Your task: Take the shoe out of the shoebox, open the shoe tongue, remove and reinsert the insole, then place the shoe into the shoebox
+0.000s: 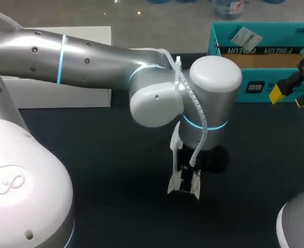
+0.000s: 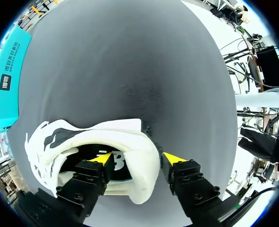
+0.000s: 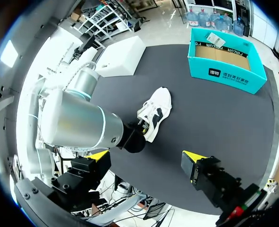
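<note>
Left arm [image 1: 90,57] overhangs the shoe [image 3: 158,109]; shoebox [image 3: 234,78] stands well apart.

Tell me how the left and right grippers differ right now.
The left gripper is down at the table; the right gripper hangs high beside the shoebox. The left straddles the heel wall of the shoe, one finger inside and one outside, seemingly clamping it; the right holds nothing, its fingers wide open. Both have yellow tips.
</note>
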`<state>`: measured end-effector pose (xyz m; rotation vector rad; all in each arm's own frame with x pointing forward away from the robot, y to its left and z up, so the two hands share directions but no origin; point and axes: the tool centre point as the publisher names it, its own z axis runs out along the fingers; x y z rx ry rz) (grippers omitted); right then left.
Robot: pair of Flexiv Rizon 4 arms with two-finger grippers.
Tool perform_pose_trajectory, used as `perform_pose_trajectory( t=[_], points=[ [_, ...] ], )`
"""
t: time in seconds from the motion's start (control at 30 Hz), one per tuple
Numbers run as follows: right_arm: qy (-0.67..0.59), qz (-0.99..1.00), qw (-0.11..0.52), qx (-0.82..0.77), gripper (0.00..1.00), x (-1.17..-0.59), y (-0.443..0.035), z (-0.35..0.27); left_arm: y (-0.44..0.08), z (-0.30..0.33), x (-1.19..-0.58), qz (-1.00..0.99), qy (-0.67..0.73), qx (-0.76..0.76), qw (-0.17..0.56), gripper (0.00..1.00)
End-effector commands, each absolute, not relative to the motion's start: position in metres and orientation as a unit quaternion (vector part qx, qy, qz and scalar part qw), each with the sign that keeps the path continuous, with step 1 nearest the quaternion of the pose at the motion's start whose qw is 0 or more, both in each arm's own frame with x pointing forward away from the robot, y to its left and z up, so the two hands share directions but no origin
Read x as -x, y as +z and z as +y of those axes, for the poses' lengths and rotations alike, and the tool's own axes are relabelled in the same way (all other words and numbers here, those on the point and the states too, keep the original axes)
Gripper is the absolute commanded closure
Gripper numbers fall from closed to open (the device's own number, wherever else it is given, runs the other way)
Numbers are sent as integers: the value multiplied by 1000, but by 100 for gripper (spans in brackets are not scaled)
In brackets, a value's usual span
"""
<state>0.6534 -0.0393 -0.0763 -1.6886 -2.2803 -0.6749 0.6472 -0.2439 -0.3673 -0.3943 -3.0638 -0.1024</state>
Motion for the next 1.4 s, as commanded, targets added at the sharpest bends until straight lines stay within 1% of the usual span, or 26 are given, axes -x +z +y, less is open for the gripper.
perform_pose_trajectory(
  t=[0.03, 0.3, 0.37, 0.67, 0.83, 1.07, 1.4],
  points=[
    [-228, -778, 114, 575, 0, -656, -76, -39, -365, -241, -648, -991, -29, 127, 23, 100],
    [-228, -778, 114, 575, 0, -656, -76, -39, -349, -245, -638, -991, -16, 131, 22, 100],
    [-228, -778, 114, 575, 0, -656, -76, -39, -337, -245, -637, -991, -17, 128, 37, 100],
    [-228, -778, 114, 575, 0, -656, -76, -39, -264, -223, -629, -995, -16, 82, 53, 100],
    [-228, -778, 114, 575, 0, -656, -76, -39, -239, -215, -624, -996, -16, 72, 51, 100],
    [-228, -778, 114, 575, 0, -656, -76, -39, -225, -213, -621, -996, -19, 66, 51, 100],
    [-228, -778, 114, 575, 0, -656, -76, -39, -222, -213, -618, -996, -37, 67, 35, 100]
  ],
)
